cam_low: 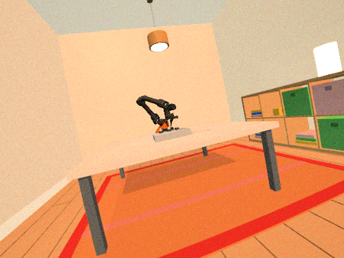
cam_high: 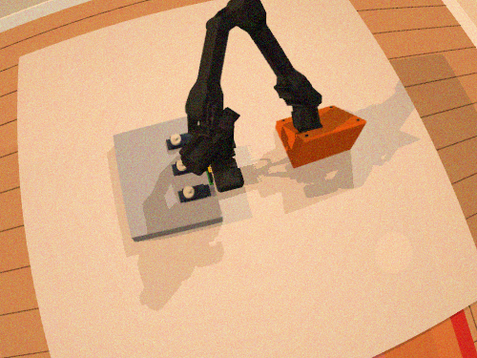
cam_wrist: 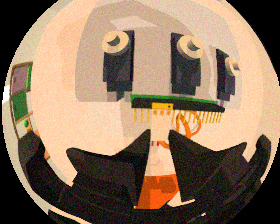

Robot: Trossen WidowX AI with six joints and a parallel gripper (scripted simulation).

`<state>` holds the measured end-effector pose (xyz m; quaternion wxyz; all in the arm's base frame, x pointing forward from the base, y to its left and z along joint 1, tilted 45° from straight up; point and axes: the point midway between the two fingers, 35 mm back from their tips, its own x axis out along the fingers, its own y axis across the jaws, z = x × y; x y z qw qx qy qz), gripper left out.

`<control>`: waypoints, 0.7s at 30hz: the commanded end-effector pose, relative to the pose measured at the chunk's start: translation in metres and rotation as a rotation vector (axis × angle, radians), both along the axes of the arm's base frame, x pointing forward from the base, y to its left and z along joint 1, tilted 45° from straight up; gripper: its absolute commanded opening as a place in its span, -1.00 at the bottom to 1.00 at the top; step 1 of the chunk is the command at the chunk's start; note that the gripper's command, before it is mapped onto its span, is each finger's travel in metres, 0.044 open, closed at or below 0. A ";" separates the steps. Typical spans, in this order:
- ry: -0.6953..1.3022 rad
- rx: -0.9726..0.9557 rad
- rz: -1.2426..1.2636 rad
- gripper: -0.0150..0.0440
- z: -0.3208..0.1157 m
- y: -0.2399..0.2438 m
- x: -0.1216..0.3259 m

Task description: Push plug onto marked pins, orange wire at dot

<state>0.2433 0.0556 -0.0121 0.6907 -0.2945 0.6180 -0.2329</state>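
In the wrist view the pale flat plug [cam_wrist: 161,126] lies square to the pin row, its front end at the three pins under the yellow band [cam_wrist: 162,106]. Short bits of those pins show between band and plug, so it does not look fully on. Dark, red and orange wires leave its rear, orange on the right; the dot cannot be made out. My gripper [cam_wrist: 159,132] is slightly open, one fingertip close along each side of the plug. Neighbouring pins [cam_wrist: 141,116] look straight. In the top view the arm hides the plug and fingertips.
Three dark servos with pale round horns, such as this servo [cam_high: 200,193] [cam_wrist: 118,65], sit on the grey block [cam_high: 157,220] [cam_wrist: 90,80]. Orange wire [cam_wrist: 199,125] loops beside the plug, under the pin row. The orange arm base [cam_high: 324,143] stands right of the block in the top view.
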 end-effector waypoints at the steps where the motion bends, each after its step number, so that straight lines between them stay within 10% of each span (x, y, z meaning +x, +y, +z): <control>1: -0.008 -0.002 0.003 0.13 -0.001 -0.001 0.002; 11: -0.006 0.001 0.003 1.00 0.041 0.041 -0.006; 21: -0.006 0.001 0.003 1.00 0.041 0.041 -0.006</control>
